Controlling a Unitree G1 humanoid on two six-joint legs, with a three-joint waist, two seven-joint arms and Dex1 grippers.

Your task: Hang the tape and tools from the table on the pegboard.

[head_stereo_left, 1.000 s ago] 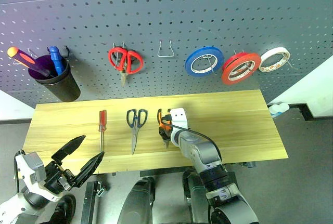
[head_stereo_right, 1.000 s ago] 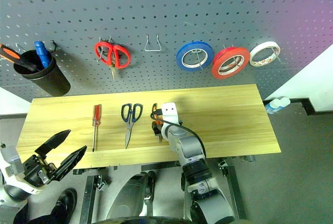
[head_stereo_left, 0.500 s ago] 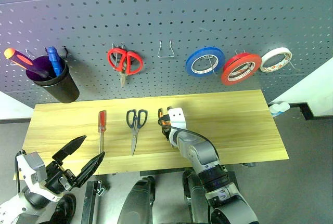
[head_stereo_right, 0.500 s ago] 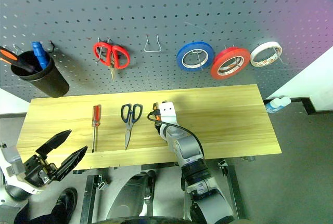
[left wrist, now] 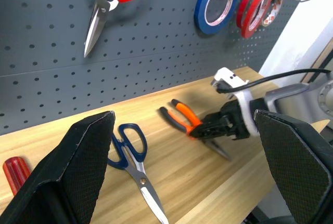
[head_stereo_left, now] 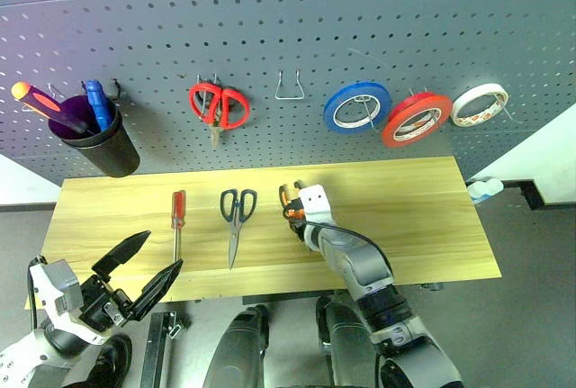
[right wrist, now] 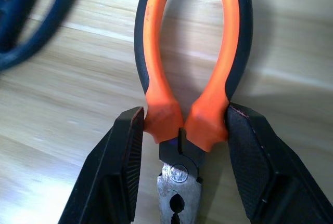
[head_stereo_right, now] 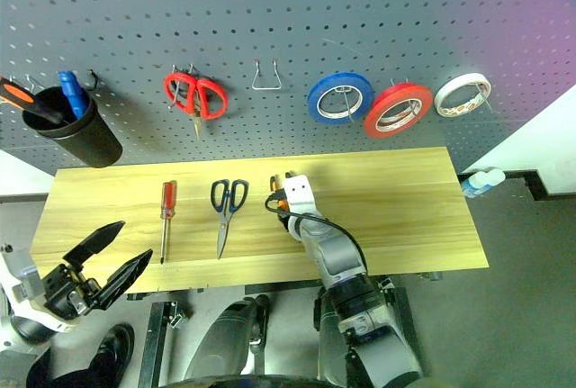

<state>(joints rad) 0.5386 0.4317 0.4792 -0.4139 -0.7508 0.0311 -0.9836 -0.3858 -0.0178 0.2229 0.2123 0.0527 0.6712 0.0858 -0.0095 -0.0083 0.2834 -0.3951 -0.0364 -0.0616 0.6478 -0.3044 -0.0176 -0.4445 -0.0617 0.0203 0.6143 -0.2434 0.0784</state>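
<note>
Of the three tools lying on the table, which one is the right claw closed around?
The orange-and-black pliers, gripped by the right claw near the joint. The dark-handled scissors and the red screwdriver lie untouched further to the robot's left.

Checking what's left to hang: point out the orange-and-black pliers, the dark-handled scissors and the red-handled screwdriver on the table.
Orange-and-black pliers (right wrist: 156,73): right wrist view, orange handle.
Dark-handled scissors (head_stereo_left: 238,203): left eye view, finger loops.
Red-handled screwdriver (head_stereo_left: 178,207): left eye view, handle.

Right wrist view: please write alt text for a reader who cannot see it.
The right gripper is closed on orange-and-black pliers at the base of their handles, over a light wooden table. A dark blue scissors handle lies beside them.
</note>
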